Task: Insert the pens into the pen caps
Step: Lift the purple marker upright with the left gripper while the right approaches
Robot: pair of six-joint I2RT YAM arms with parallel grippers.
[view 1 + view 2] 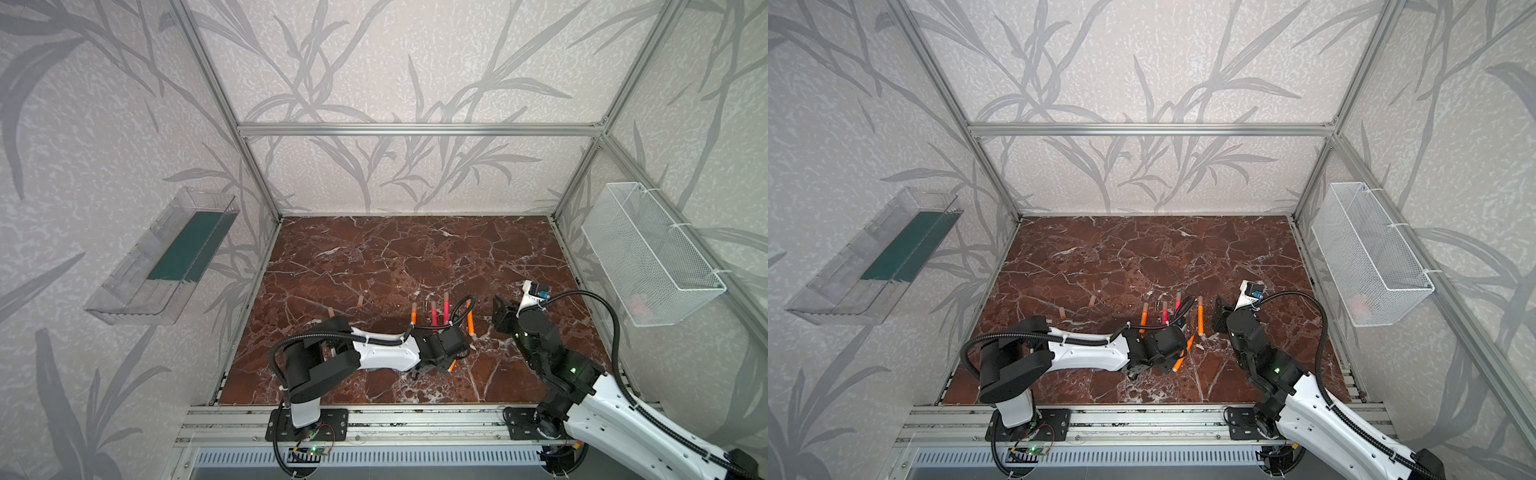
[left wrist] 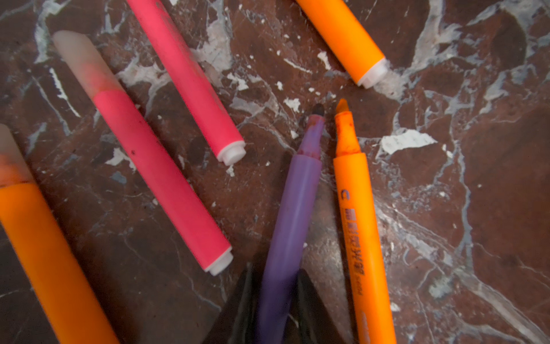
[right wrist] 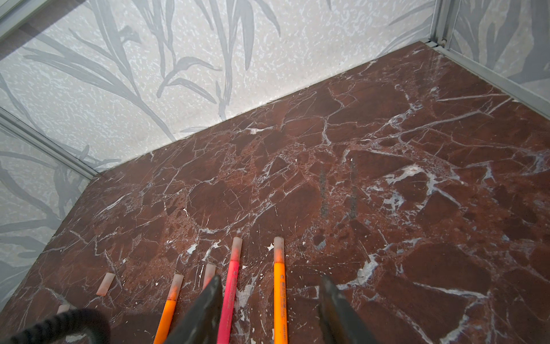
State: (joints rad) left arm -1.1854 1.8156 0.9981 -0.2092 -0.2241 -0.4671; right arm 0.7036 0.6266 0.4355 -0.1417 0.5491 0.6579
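Note:
My left gripper (image 2: pixel 275 275) is closing on the purple pen (image 2: pixel 293 208), a black finger on each side of its barrel. Its dark tip is bare and points along the marble. Beside it lies an uncapped orange pen (image 2: pixel 357 226), also seen in a top view (image 1: pixel 452 365). Two pink pens (image 2: pixel 154 166) and two orange pens (image 1: pixel 414 316) lie in a row with pale caps on. Two loose pen caps (image 1: pixel 360 302) rest left of them. My right gripper (image 3: pixel 271 278) hangs open above the capped pens, holding nothing.
The brown marble table (image 1: pixel 415 257) is ringed by metal frame posts and patterned walls. A white wire basket (image 1: pixel 652 253) hangs on the right wall. A clear plastic tray (image 1: pixel 162 257) hangs on the left wall. The left arm's cable loops over the pens.

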